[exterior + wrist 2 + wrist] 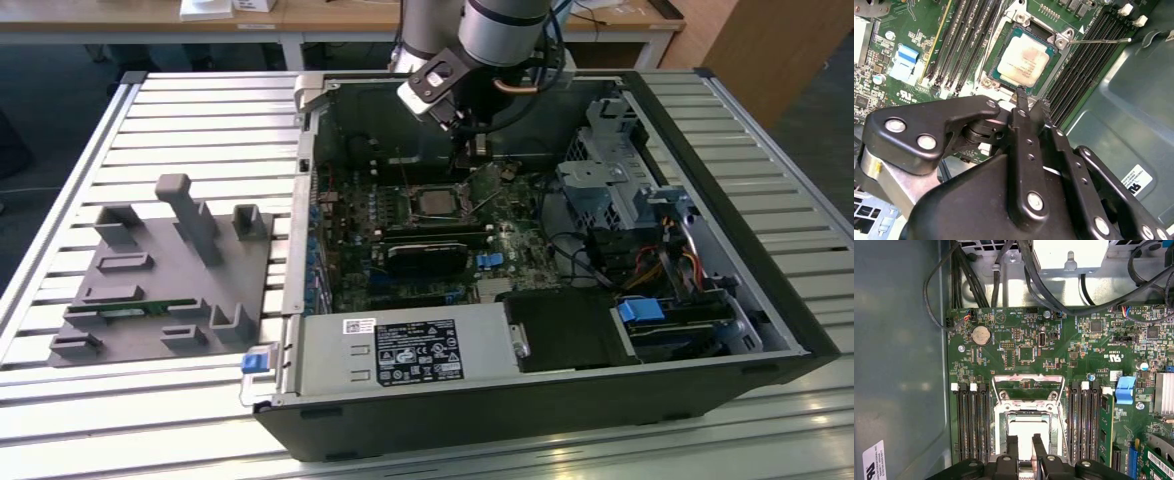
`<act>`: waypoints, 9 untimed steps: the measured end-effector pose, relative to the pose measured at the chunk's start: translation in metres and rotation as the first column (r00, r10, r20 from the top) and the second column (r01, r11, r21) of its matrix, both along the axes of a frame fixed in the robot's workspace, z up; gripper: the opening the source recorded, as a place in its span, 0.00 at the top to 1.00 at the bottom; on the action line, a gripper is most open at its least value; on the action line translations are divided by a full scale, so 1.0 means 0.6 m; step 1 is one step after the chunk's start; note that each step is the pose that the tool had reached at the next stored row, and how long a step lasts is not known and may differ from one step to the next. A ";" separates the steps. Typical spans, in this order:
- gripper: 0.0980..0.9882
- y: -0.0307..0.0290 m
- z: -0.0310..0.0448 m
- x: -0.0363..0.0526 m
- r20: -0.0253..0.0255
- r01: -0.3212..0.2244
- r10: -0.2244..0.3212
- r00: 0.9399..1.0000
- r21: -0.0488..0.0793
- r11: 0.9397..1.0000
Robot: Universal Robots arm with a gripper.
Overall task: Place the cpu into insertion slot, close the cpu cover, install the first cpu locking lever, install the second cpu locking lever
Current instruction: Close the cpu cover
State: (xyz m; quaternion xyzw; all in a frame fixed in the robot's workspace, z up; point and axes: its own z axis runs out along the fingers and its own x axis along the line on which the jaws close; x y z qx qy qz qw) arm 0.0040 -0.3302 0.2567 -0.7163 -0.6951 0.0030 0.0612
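my pincer [470, 155] hung over the open computer case [747, 300], which lay on a slatted table [80, 150]. in the exterior view it stood just beyond the far edge of the insertion slot [1002, 432], low over the motherboard [1019, 350].

my fingers [1012, 447] were spread a little. there was a narrow gap between them and nothing was in it. in the second wrist view my pincer [1031, 102] had its tips just beside one corner of the slot. i could not tell whether they touched the board.

the cpu [1023, 62] lay flat in the slot with its pale metal top up, and in the first wrist view i saw it [1025, 427] through the gap between my fingers. in the exterior view it [434, 203] sat near the middle of the board.

the cpu cover [1026, 381] showed as a silvery frame at one edge of the slot. it seemed to be lifted off the chip, but i could not tell how steeply it was tilted. a thin locking lever [1099, 41] stuck out sideways from a corner of the slot, across the long black memory slots [971, 425].

on the exterior view's left, a grey fixture [160, 280] with upright posts sat on the table, apart from the case. a labelled power supply box [400, 352] filled the near side of the case.
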 end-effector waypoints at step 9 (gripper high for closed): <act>0.74 0.0000 0.000 -0.001 0.000 0.000 0.000 1.000 0.000 1.000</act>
